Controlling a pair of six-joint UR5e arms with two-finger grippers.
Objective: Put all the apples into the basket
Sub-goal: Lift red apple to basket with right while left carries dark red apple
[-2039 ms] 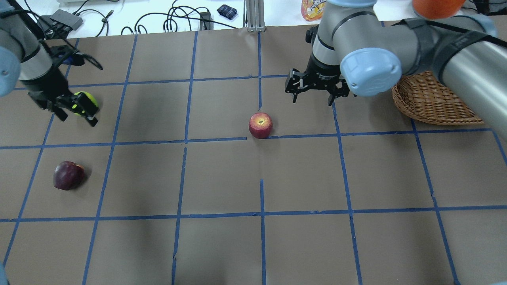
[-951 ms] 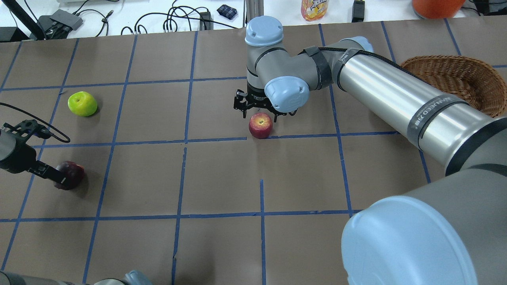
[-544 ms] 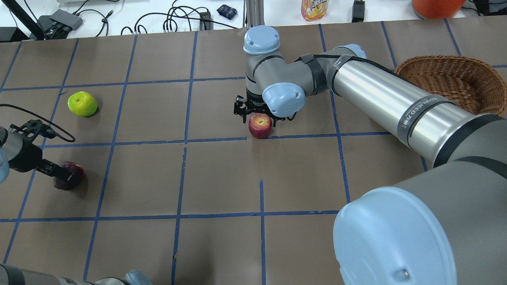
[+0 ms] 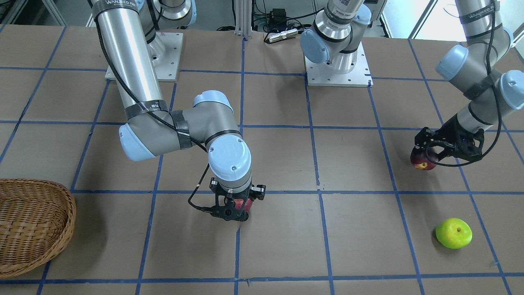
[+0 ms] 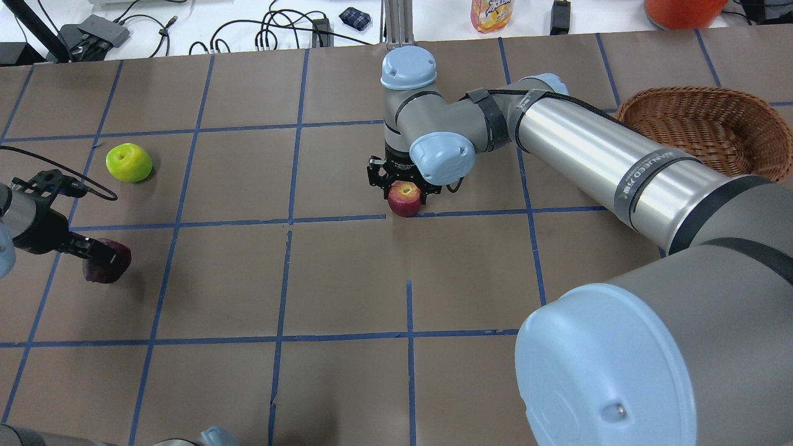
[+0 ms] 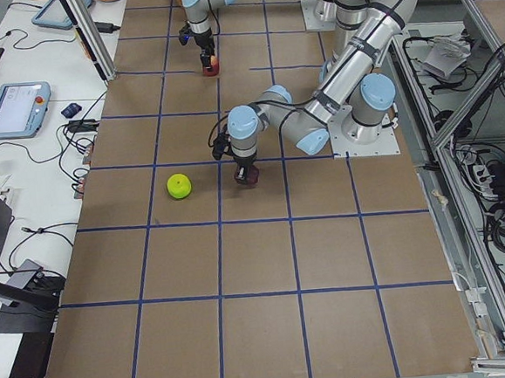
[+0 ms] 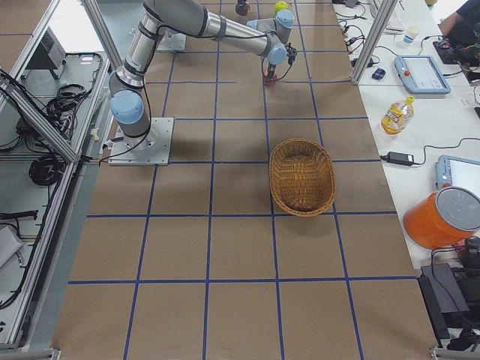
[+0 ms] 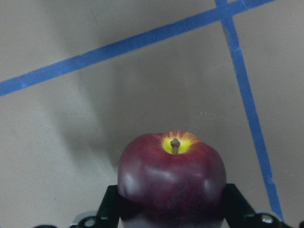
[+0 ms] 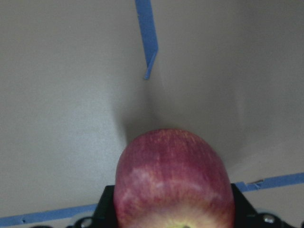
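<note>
The red apple (image 5: 406,199) with yellowish streaks sits on the table's middle, and my right gripper (image 5: 404,186) is down over it, fingers closing on its sides; it fills the right wrist view (image 9: 175,180). My left gripper (image 5: 99,257) is shut on the dark maroon apple (image 5: 111,263) at the table's left, with its yellow stem patch showing in the left wrist view (image 8: 172,175). The lime green apple (image 5: 129,162) lies alone, farther back on the left. The wicker basket (image 5: 712,127) stands empty at the back right.
My right arm's upper link (image 5: 595,161) stretches from the near right across to the middle, beside the basket. A juice bottle (image 5: 489,13), an orange jug (image 5: 681,11) and cables (image 5: 272,31) lie beyond the table's far edge.
My right gripper has come down over the red apple and is closing on it. My left gripper has left the green apple, gone to the maroon apple, closed on it and shifted it slightly.
</note>
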